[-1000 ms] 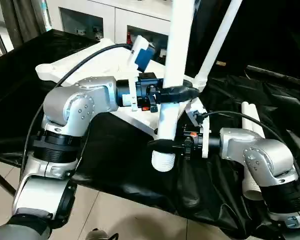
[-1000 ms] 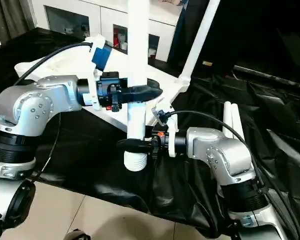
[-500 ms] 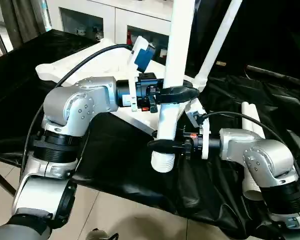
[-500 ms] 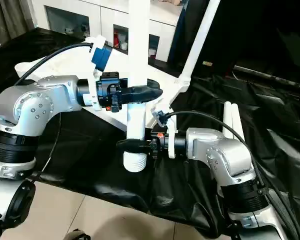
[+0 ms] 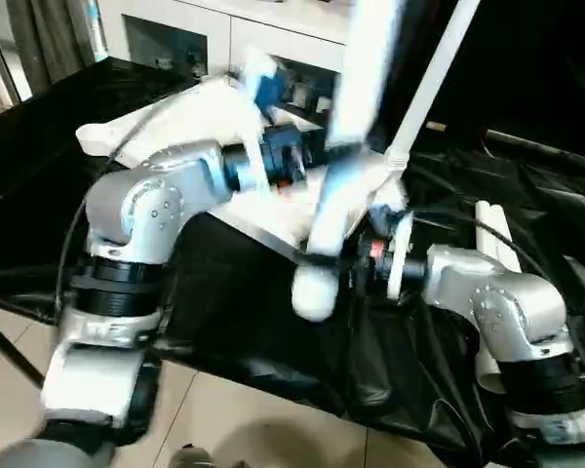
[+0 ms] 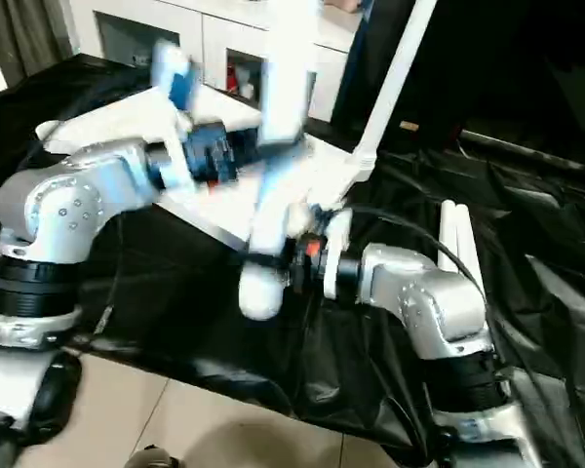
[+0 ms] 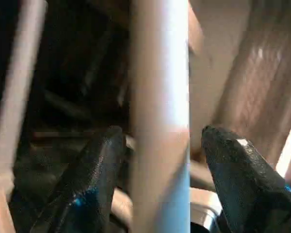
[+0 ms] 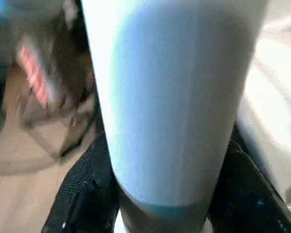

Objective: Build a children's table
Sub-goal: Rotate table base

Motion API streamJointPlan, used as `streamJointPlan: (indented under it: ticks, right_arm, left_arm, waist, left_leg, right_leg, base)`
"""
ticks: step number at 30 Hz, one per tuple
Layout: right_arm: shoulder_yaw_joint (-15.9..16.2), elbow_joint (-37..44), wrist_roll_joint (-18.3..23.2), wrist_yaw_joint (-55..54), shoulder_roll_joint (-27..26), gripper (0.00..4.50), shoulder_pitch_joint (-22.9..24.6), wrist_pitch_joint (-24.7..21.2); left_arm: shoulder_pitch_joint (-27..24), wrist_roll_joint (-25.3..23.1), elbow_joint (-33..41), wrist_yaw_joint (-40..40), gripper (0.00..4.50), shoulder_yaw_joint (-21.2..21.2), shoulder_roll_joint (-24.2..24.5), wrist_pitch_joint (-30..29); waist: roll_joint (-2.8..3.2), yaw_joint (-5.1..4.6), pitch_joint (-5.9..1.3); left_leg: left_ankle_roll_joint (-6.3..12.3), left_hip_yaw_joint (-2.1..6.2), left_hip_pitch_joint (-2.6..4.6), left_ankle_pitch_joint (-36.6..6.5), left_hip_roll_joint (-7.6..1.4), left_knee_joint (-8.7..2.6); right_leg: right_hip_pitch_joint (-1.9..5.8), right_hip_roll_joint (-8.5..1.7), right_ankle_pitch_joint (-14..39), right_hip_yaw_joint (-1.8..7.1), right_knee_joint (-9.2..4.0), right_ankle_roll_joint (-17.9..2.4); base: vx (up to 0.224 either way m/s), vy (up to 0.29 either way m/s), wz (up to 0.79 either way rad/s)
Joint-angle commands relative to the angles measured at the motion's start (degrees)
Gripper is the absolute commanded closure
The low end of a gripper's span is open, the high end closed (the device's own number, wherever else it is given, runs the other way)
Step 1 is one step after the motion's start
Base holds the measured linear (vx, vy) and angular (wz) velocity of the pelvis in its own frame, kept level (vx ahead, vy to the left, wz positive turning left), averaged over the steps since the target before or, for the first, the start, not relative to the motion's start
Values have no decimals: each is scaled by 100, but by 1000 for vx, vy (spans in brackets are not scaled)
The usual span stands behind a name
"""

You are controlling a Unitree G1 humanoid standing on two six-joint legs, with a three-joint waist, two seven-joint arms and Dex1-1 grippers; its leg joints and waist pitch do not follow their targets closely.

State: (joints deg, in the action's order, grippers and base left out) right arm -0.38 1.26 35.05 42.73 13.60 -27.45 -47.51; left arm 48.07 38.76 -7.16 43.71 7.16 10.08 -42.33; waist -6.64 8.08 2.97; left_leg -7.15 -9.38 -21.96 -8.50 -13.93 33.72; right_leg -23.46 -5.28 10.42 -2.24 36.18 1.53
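A white table leg [image 5: 356, 117] is being held near-upright between both hands above the near side of the black-draped bench [image 5: 244, 322], its long axis leaning slightly, rounded lower end [image 5: 312, 292] hanging over the bench top. The left hand [image 7: 160, 145] is straddling the leg high up, fingers [image 7: 99, 160] flanking it with a small gap showing, so firm contact cannot be confirmed; the right hand [image 8: 160, 170] is gripping it low, close above the tip. The upturned tabletop [image 5: 185, 112] is lying beyond the hands, toward the far edge, with one leg [image 5: 434, 78] already standing in a corner socket. Two spare legs [image 5: 492, 229] are lying by the right arm, narrowing room there.
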Motion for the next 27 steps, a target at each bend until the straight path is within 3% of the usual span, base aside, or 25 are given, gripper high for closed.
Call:
streamJointPlan:
  ticks: [1, 4, 7, 9, 10, 11, 12, 13, 14, 15, 16, 17, 18, 19, 20, 22, 24, 25, 27]
  right_arm:
    - [-440, -28, 234, -295, -31, 257, -34, 115]
    - [-739, -146, 129, -836, -198, 257, -33, 403]
    - [-830, -351, -170, -1260, -236, 257, -68, 655]
    - [-758, -512, -648, -1603, -160, 257, -45, 946]
    - [-670, -652, -1186, -1963, -39, 257, 44, 1244]
    - [-664, -662, -1269, -2032, -17, 257, 84, 1302]
    - [-663, -652, -1406, -2162, 34, 257, 188, 1370]
    - [-678, -607, -1428, -2212, 68, 257, 268, 1350]
    - [-656, -548, -1456, -2223, 102, 258, 327, 1338]
    - [-621, -387, -1496, -2244, 178, 258, 470, 1282]
    - [-636, -234, -1501, -2284, 220, 258, 595, 1221]
    - [-677, -97, -1482, -2348, 242, 258, 705, 1170]
    - [-700, -34, -1468, -2379, 245, 258, 751, 1144]
    - [-721, 24, -1454, -2405, 247, 258, 789, 1120]
    - [-781, 104, -1443, -2464, 246, 258, 860, 1090]
    - [-868, 290, -1496, -2540, 251, 258, 1035, 1063]
    - [-881, 352, -1503, -2568, 255, 258, 1084, 1052]
    - [-915, 483, -1481, -2606, 274, 258, 1174, 1007]
    - [-927, 582, -1454, -2632, 282, 258, 1234, 953]
  left_arm:
    - [-33, 77, -198, -412, 151, 318, -128, 296]
    - [-51, 66, -653, -563, 151, 606, -159, 630]
    - [-83, -218, -929, -497, 151, 428, -4, 772]
    - [-110, -965, -1295, -444, 151, -182, 306, 1164]
    - [-136, -2221, -1844, -26, 151, -1404, 857, 1975]
    - [-122, -2576, -2041, 102, 151, -1734, 991, 2261]
    - [-57, -3350, -2530, 382, 151, -2452, 1269, 2933]
    - [16, -3791, -2875, 520, 151, -2842, 1404, 3362]
    - [80, -3910, -3062, 575, 123, -2914, 1402, 3511]
    - [231, -4113, -3446, 688, 116, -3047, 1381, 3732]
    - [365, -4245, -3715, 822, 116, -3179, 1355, 3819]
    - [474, -4371, -3941, 906, 116, -3300, 1325, 3940]
    - [509, -4417, -4011, 928, 112, -3346, 1316, 3984]
    - [532, -4453, -4058, 931, 97, -3375, 1311, 4020]
    - [659, -4677, -4333, 661, 97, -3498, 1248, 4238]
    - [965, -5052, -5004, 197, 73, -3735, 1086, 4686]
    - [1077, -5155, -5263, 61, 71, -3768, 1017, 4877]
    - [1218, -5190, -5597, -82, 71, -3707, 884, 5030]
    - [1317, -5210, -5825, -158, 71, -3656, 797, 5102]
  waist:
    - [69, -2, -427]
    - [114, -13, -419]
    - [160, -24, -422]
    - [174, -42, -426]
    - [223, -19, -414]
    - [223, -53, -426]
    - [207, -28, -433]
    - [313, -34, -433]
    - [261, -64, -443]
    - [399, -69, -474]
    - [378, -90, -470]
    - [401, -83, -473]
    - [376, -86, -480]
    - [438, -94, -478]
    - [378, -112, -460]
    - [478, -157, -422]
    - [425, -178, -428]
    - [512, -201, -420]
    - [501, -221, -428]
  left_leg:
    - [-359, -136, 99, -998, 155, -361]
    - [-386, -132, 108, -1070, 163, -372]
    - [-479, -125, 133, -1201, 163, -388]
    - [-530, -117, 128, -1173, 166, -397]
    - [-526, -97, 142, -1166, 173, -422]
    - [-587, -102, 144, -1199, 172, -420]
    - [-587, -105, 152, -1123, 169, -420]
    - [-592, -91, 160, -1105, 182, -420]
    - [-602, -97, 130, -1056, 182, -418]
    - [-639, -92, 145, -906, 181, -398]
    - [-612, -98, 124, -836, 187, -381]
    - [-593, -105, 135, -794, 199, -375]
    - [-552, -108, 130, -795, 196, -362]
    - [-558, -94, 114, -811, 197, -365]
    - [-498, -116, 118, -935, 194, -361]
    - [-397, -118, 119, -1218, 204, -364]
    - [-359, -114, 106, -1230, 208, -363]
    - [-316, -123, 97, -1234, 231, -351]
    - [-273, -119, 83, -1190, 231, -355]
  right_leg:
    - [302, -94, 580, 77, -352, -904]
    - [278, -96, 735, 78, -385, -775]
    - [252, -91, 977, 75, -404, -652]
    - [255, -74, 941, 74, -418, -526]
    - [233, -81, 1187, 64, -528, -225]
    - [245, -68, 1198, 76, -463, -189]
    - [247, -78, 1123, 83, -479, -140]
    - [243, -80, 1051, 94, -468, -134]
    - [281, -72, 858, 99, -436, -169]
    - [291, -72, 413, 103, -380, -372]
    - [316, -70, 75, 99, -352, -582]
    - [320, -58, -9, 100, -369, -640]
    - [341, -67, -197, 101, -335, -805]
    - [362, -74, -234, 99, -308, -889]
    - [359, -82, -115, 99, -328, -990]
    - [357, -90, 359, 121, -405, -976]
    - [380, -96, 515, 120, -412, -939]
    - [367, -91, 754, 132, -461, -866]
    - [378, -87, 767, 129, -462, -892]
  base:
    - [0, 0, 0]
    - [0, 0, 0]
    - [0, 0, 0]
    - [0, 0, 0]
    - [0, 0, 0]
    - [0, 0, 0]
    - [0, 0, 0]
    - [0, 0, 0]
    - [0, 0, 0]
    - [0, 0, 0]
    - [0, 0, 0]
    - [0, 0, 0]
    - [0, 0, 0]
    - [0, 0, 0]
    - [0, 0, 0]
    - [0, 0, 0]
    - [0, 0, 0]
    - [0, 0, 0]
    - [0, 0, 0]
